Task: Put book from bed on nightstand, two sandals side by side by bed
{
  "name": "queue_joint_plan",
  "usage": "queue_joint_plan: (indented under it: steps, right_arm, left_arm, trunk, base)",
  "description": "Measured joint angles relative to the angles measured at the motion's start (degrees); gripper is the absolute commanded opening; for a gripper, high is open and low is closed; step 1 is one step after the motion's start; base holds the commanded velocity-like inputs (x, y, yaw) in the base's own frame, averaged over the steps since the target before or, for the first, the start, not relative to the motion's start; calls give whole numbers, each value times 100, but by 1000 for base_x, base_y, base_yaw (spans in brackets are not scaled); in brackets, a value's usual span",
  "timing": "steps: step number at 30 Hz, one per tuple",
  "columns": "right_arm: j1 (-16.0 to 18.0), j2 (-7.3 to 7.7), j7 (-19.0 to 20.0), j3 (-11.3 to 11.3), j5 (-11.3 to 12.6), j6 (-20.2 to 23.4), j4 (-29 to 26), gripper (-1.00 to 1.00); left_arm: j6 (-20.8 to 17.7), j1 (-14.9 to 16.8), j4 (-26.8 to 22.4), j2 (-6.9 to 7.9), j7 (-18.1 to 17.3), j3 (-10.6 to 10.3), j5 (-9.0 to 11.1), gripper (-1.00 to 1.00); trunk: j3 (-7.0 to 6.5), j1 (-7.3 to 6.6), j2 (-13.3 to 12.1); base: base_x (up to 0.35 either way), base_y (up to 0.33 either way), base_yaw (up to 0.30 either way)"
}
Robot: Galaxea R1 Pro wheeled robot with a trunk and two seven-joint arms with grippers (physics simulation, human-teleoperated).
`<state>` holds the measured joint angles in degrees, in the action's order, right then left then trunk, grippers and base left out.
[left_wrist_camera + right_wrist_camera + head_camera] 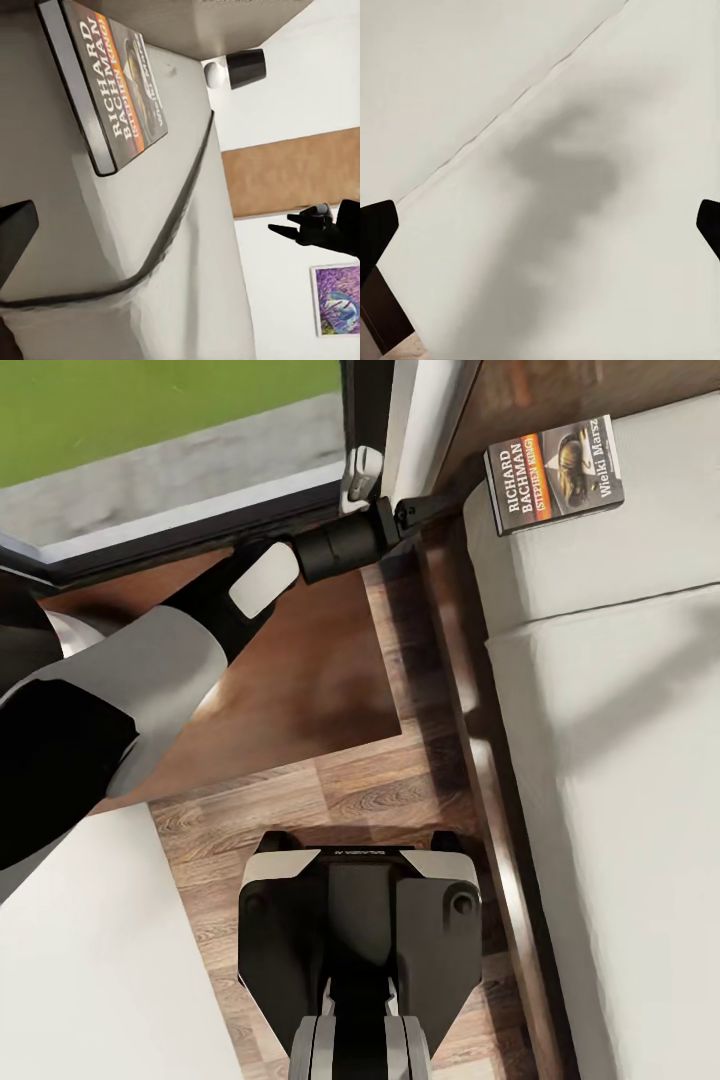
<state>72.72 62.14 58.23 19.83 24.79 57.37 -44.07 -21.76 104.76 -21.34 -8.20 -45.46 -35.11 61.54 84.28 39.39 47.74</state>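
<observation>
**Left arm reaching toward the book on the bed**

Head view. I look down over my own base (pixel 360 950) standing on the wood-plank floor (pixel 340 790), between the nightstand (pixel 300 690) on my left and the bed (pixel 610 760) on my right. My left arm (pixel 200 620) stretches forward over the glossy dark top of the nightstand, its wrist ending near the dark-framed glass opening (pixel 180 510). The book (pixel 553 473) lies flat on the pale mattress near the bed's corner, cover up, the white "RICHARD BACHMAN" lettering legible. It is apart from the wrist, beyond the bed's dark wooden frame (pixel 470 690).

Left wrist view. The book (pixel 112 90) rests on the mattress (pixel 150 247) ahead of the left gripper. Two dark fingertips show at the picture's edges, clear of the book; the fingers are spread wide. A framed picture (pixel 337 300) hangs on the far wall.

Right wrist view. The right gripper (pixel 540 229) hangs over plain mattress (pixel 585 112), its two dark fingertips (pixel 375 232) wide apart with nothing between them.
</observation>
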Motion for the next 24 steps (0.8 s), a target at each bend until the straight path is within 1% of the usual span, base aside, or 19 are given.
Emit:
queue_joint_plan:
  steps: [8, 19, 24]
  right_arm:
    - [-49, -4, 13, 0, 6, 1, -1, 100]
    - [-88, -8, 158, 1, -1, -6, -1, 100]
    - [-95, -10, 186, 2, -1, -8, -1, 100]
  left_arm:
    - [21, -2, 27, 20, 12, 1, 3, 100]
    - [27, 9, 41, 31, 30, 8, 2, 100]
    - [29, 20, 44, 33, 38, 9, 1, 100]
  trunk:
    - [0, 0, 0]
    - [0, 0, 0]
    - [0, 0, 0]
  base:
    - [0, 0, -2]
    - [0, 0, 0]
    - [0, 0, -63]
